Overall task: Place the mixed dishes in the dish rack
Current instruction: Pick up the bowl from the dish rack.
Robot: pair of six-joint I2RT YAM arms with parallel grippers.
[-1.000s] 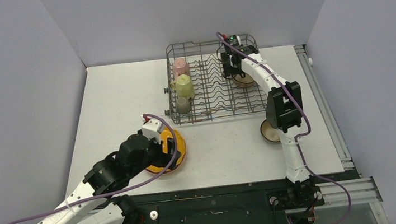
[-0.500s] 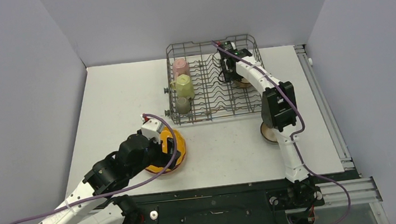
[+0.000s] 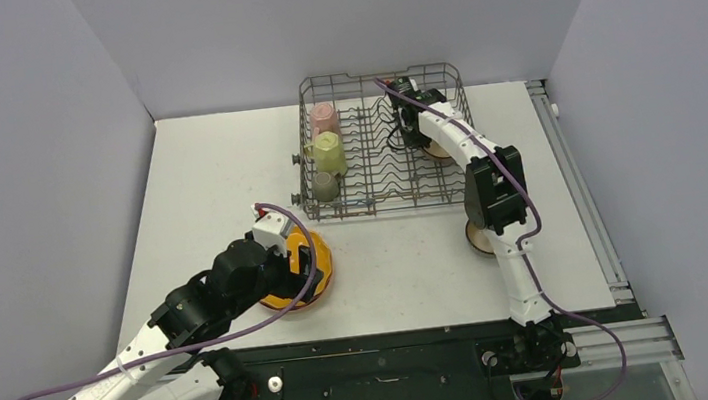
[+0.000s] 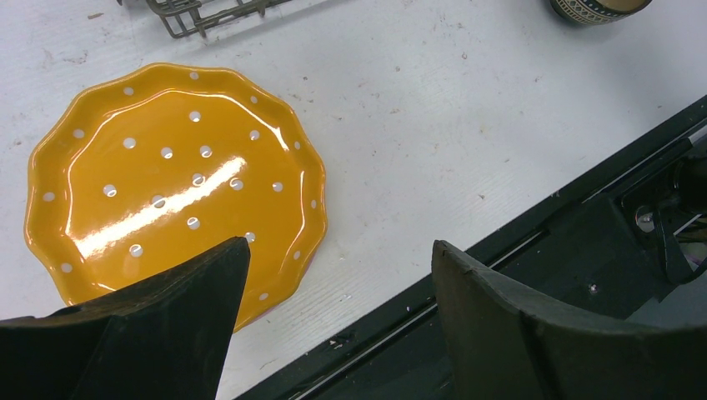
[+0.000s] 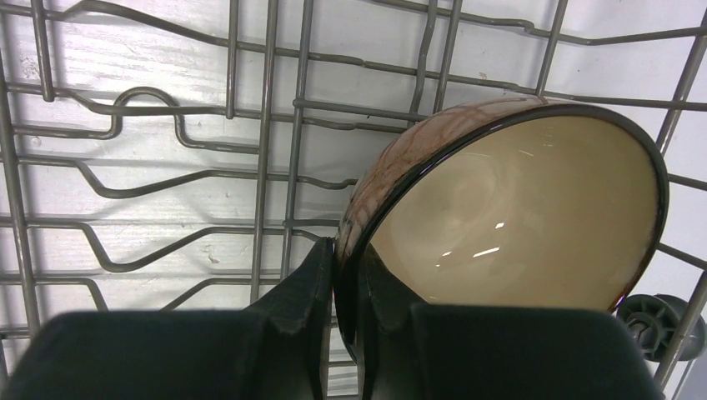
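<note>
- Well, right claw [image 5: 346, 260] was clamped on the rim of the tilted brown bowl [image 5: 517, 208] inside the dish rack [image 5: 267, 125]; a thin pinch, it could slip.
- Left claw [image 4: 338, 250] gaped over the orange dotted plate [image 4: 167, 183], flat on the counter [image 4: 458, 108]; it could skid when nudged.

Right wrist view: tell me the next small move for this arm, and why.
Probably tip the brown bowl a little more upright, so it seats among the wires before any release. The right pincer is clamped on the bowl's rim, and the bowl leans tilted inside the dish rack, tan inside facing the camera, not clearly propped by anything else.
</note>
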